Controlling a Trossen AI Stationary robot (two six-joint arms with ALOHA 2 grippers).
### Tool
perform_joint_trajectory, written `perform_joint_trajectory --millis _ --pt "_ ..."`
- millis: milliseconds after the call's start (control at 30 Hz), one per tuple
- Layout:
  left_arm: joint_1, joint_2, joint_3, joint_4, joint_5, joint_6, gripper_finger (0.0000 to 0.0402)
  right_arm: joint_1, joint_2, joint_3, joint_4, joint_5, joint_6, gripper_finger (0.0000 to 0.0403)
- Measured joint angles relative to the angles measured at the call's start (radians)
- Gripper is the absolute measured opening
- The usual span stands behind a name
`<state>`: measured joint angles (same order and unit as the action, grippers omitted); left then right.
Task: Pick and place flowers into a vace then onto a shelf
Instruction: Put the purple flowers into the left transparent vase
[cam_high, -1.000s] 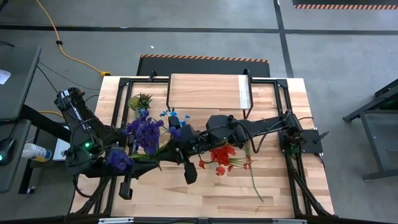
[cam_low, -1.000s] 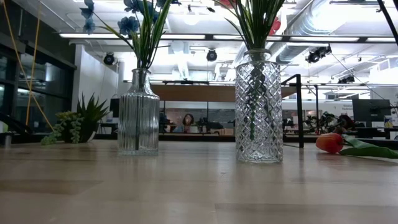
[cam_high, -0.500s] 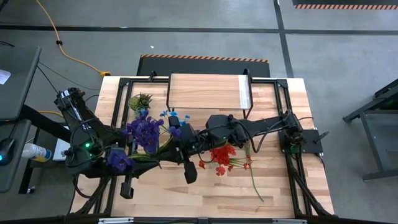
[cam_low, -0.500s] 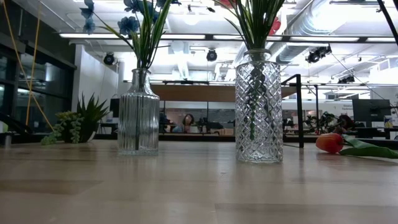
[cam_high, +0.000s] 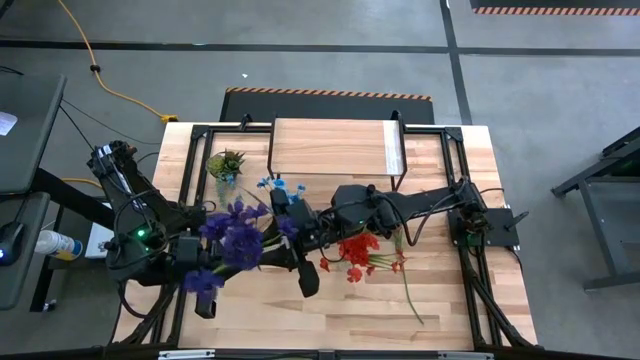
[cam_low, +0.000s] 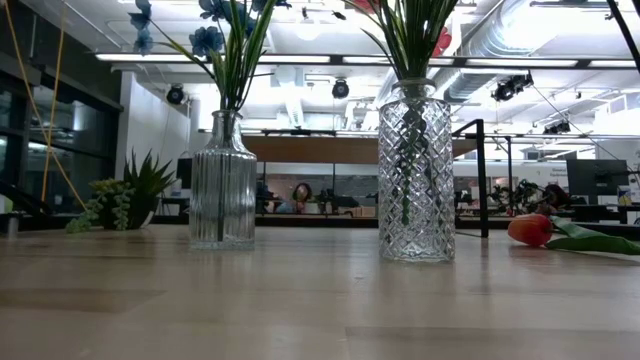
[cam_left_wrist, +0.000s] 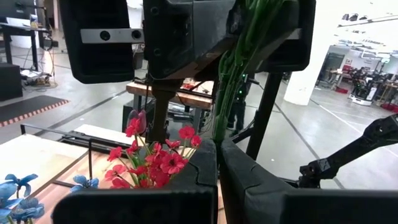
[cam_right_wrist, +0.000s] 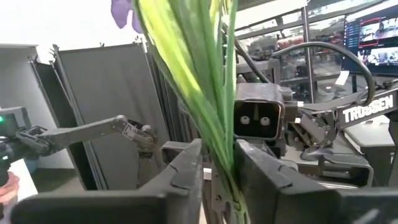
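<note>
Both arms are over the middle of the light plank tabletop (cam_high: 455, 300), meeting on the same bunch of purple artificial flowers (cam_high: 235, 240) on long green stems. The bunch is up in the air, above the tabletop's left half, blooms toward my left arm and stems running toward my right one.

My left tool (cam_left_wrist: 217, 146) is clamped tight on the green stems; in its wrist view they rise straight out from between the two fingers. My right tool (cam_right_wrist: 217, 155) faces it from the other side with the same stems passing between its fingers. Whether it's actually pinching them, I can't tell.

The other flowers:
- The red flowers (cam_high: 358, 250) stand in a diamond-cut clear glass vase (cam_low: 415, 170) near the middle of the tabletop, under my right arm.
- The blue flowers (cam_high: 280, 187) are in a ribbed clear glass vase (cam_low: 222, 180), toward the shelf side.
- One orange flower (cam_low: 530, 229) is lying flat on the tabletop, off to the right of the diamond-cut vase in the low view.

The low light-wood shelf on thin dark legs (cam_high: 330, 148) sits at the far edge of the tabletop, well apart from the purple bunch. The small green spiky potted plant (cam_high: 225, 162) is just beside its left end.
</note>
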<state>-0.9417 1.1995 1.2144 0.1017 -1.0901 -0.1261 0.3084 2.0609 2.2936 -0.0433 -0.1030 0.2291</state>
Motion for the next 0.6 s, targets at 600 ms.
perform_joint_trajectory --millis 600 --pt "-0.001 -0.006 0.000 0.012 -0.043 0.044 0.0032 0.000 -0.007 0.001 -0.080 0.045 -0.009 0.0144"
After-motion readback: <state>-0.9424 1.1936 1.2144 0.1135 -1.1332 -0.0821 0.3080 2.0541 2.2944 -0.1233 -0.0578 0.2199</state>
